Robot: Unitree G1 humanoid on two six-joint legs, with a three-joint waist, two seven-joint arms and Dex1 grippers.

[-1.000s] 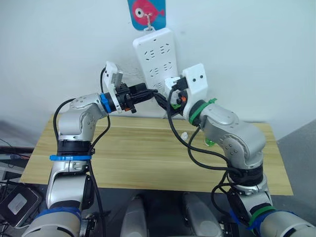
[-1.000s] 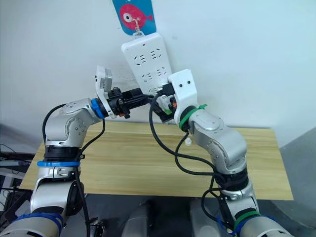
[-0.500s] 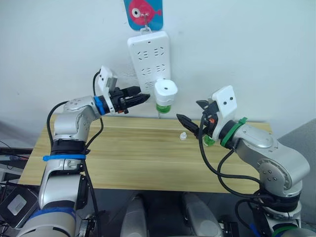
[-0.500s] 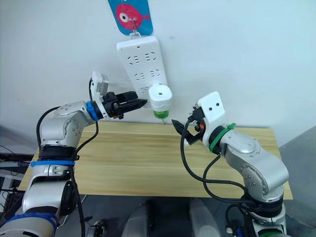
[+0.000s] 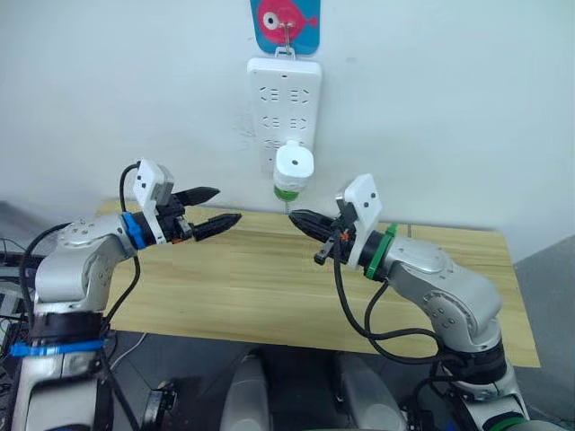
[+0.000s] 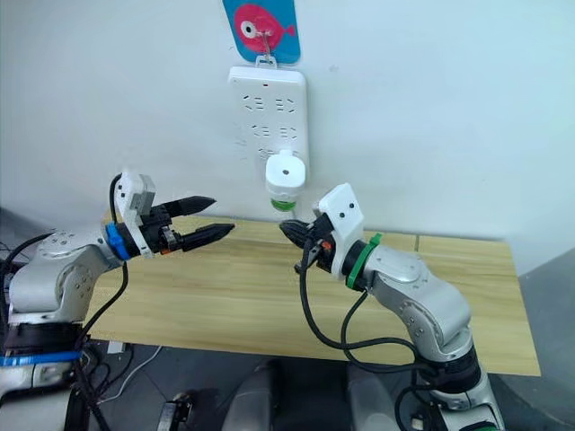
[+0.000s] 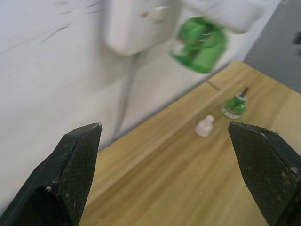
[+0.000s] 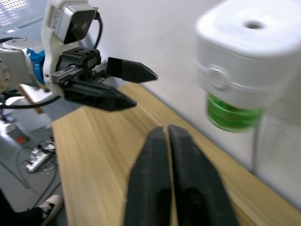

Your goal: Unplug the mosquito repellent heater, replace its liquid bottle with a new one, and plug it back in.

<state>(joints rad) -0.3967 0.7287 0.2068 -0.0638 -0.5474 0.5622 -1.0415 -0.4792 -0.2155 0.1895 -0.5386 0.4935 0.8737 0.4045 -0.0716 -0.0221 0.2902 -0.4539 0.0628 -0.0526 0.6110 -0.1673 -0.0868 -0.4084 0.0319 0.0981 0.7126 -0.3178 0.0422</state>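
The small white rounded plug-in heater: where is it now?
The small white rounded plug-in heater is plugged into the white wall power strip's lower end, above the wooden table's far edge.

White mosquito repellent heater (image 5: 293, 167) with a translucent green bottle (image 5: 285, 191) beneath — white power strip (image 5: 283, 94) above, blue tag (image 5: 286, 24) bearing a pink fish. Black left gripper (image 5: 209, 208), black right gripper (image 5: 305, 222) — pale wood-grain table (image 5: 260, 287).

left gripper (image 5: 208, 208) spread wide, right gripper (image 5: 300, 220) closed, empty

White power strip (image 5: 284, 108) hangs on wall; fish hook plaque (image 5: 287, 23) just above it, wooden table (image 5: 269, 287) below, small white cap (image 7: 204, 126) on table.
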